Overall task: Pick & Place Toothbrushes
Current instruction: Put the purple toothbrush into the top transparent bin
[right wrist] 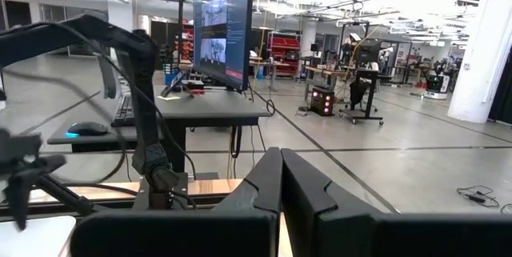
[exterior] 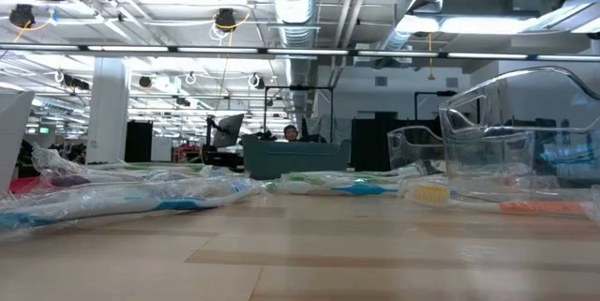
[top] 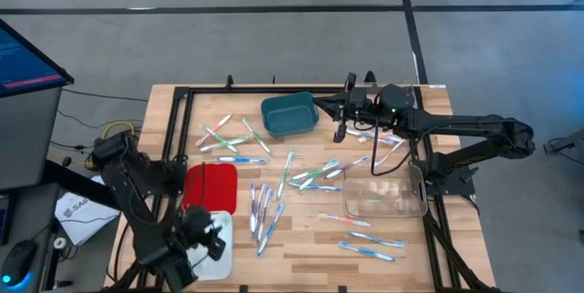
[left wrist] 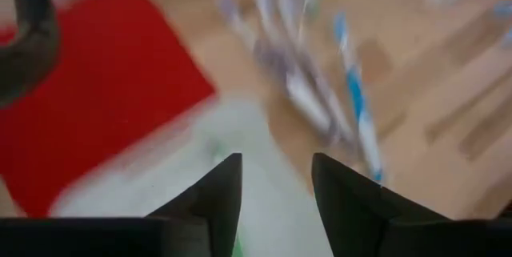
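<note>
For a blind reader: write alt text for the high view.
Toothbrushes lie scattered across a wooden table among a teal bin, red tray, white tray and clear container. The left end effector hangs open over the white tray; the right end effector is beside the teal bin.

The left arm folds in over the near left corner of the desk (top: 301,238), its wrist bent down so the left gripper (left wrist: 276,185) hangs low above the surface there, the two dark fingers (left wrist: 220,197) standing apart with nothing between them. The right arm reaches in from the right edge along the far side of the desk, held level, and the right gripper (right wrist: 280,181) points across with its fingers pressed together, empty.
</note>
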`<action>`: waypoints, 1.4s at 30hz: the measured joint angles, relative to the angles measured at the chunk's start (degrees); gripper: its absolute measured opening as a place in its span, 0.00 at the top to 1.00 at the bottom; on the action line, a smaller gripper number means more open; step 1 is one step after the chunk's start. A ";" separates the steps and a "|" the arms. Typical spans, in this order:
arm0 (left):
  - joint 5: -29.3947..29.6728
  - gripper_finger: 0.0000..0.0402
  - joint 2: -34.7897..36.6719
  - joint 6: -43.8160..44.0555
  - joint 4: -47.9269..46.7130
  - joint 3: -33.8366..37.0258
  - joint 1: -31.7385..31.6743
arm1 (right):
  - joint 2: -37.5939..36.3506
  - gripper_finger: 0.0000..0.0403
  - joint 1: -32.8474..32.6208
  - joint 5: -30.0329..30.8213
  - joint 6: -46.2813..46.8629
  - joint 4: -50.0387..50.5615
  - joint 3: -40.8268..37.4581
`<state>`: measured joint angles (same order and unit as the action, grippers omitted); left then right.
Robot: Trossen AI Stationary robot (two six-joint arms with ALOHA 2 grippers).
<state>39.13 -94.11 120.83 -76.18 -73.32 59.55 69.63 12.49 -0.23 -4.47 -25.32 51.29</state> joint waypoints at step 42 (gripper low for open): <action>-9.22 0.68 16.55 -80.80 -11.48 0.04 -64.62 | -0.02 1.00 -0.09 0.02 -0.02 11.76 0.00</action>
<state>29.92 -77.56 40.03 -87.66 -73.28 -5.07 69.60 12.40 -0.21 -4.49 -13.56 51.29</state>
